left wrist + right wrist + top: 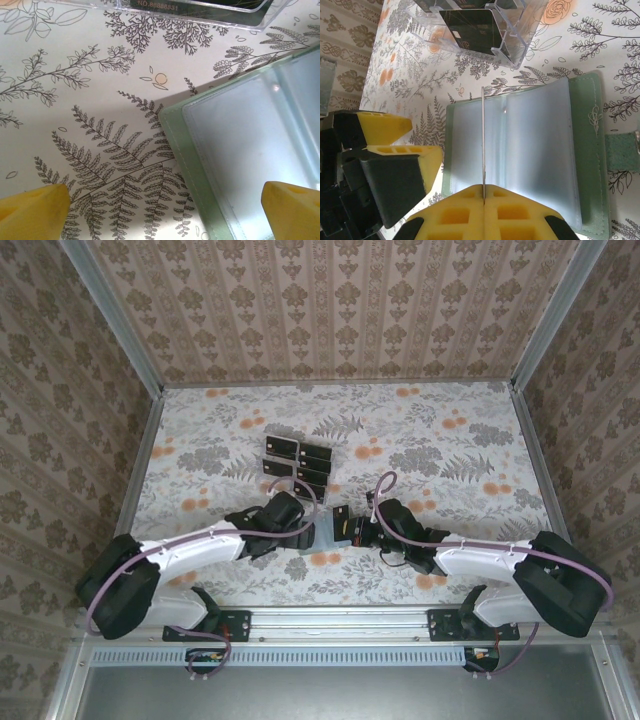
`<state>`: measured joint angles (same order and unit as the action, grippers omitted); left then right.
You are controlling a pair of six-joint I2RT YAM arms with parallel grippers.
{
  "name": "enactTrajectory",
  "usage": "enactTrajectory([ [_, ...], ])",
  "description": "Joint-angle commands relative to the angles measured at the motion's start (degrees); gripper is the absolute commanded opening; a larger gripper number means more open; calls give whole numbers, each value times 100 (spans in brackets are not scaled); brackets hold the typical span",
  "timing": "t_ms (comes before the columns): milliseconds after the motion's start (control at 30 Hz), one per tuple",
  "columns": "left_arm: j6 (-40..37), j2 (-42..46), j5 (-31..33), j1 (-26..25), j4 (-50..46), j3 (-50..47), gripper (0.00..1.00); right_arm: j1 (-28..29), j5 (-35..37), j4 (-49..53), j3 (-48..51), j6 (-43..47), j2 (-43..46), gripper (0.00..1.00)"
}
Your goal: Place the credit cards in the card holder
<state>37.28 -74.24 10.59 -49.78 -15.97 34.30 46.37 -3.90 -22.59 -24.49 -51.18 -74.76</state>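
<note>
The card holder lies open and flat on the flowered table, between the two grippers near the front edge. In the right wrist view, its clear inner pockets face up and a green strap sticks out to one side.

The right gripper has its yellow fingers pressed together on one credit card. The card is seen edge-on as a thin line. It is held at a slant over the pockets, close to the centre fold. Whether its far edge touches the plastic cannot be told.

The left gripper has its jaws spread wide and holds nothing. One fingertip is over the bare table and the other over a corner of the holder. The right wrist view shows this gripper just beside the holder's edge.

The other credit cards are black and lie slanted in a clear plastic rack. The rack sits just beyond the holder, farther from the arms. In the left wrist view, pale numbers are printed on the lower edge of one of these cards.
</note>
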Motion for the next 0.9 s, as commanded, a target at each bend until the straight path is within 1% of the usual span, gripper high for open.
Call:
enactTrajectory([
  [0,276,33,-186,-44,79,-224,100,23,-25,-5,-97,132,-55,0],
  [200,474,-116,-130,-216,204,-426,100,22,-15,337,-351,477,-189,0],
  [433,521,-259,15,-258,227,-531,100,7,195,655,-570,822,-460,0],
  [600,492,-322,91,-243,141,-556,100,29,307,741,-458,753,-764,0],
  [867,347,-268,135,-145,-55,-548,100,333,515,1072,-320,438,-633,0],
])
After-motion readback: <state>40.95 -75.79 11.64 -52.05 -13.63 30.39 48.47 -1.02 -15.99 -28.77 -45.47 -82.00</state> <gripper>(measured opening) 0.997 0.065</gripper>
